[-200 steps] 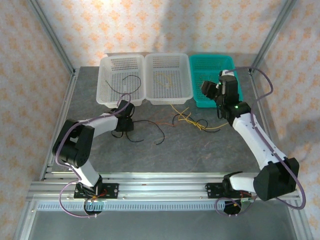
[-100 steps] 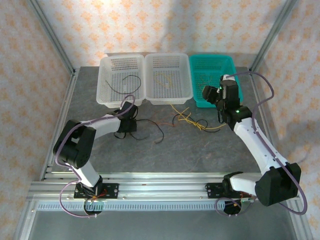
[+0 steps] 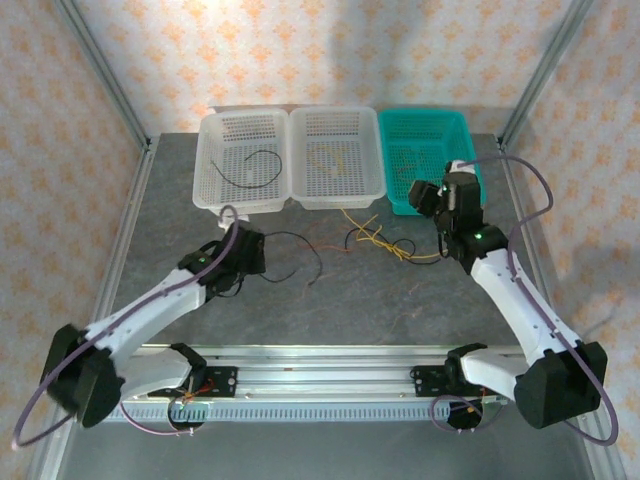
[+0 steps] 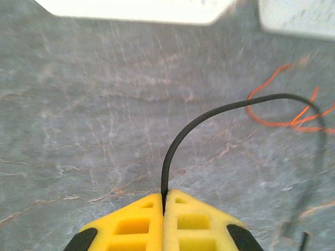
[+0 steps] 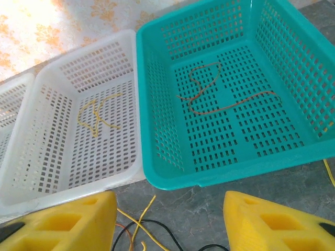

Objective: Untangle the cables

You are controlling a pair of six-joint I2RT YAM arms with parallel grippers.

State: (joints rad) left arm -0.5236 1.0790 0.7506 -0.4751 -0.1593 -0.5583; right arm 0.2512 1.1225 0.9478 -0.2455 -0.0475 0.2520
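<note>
My left hand (image 4: 163,208) is pinching a black cable (image 4: 209,112) partway along, I think; it should be light and springy. My right hand (image 5: 170,217) hangs spread by the tangle (image 3: 378,240) on the table (image 3: 400,300).

Bright, even light with soft shadows; the left wrist view is blurred, its white basket (image 4: 131,10) glaring.

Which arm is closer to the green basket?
Right. The right arm is at the green basket's front edge; the left arm is far off, by the left white basket.
</note>
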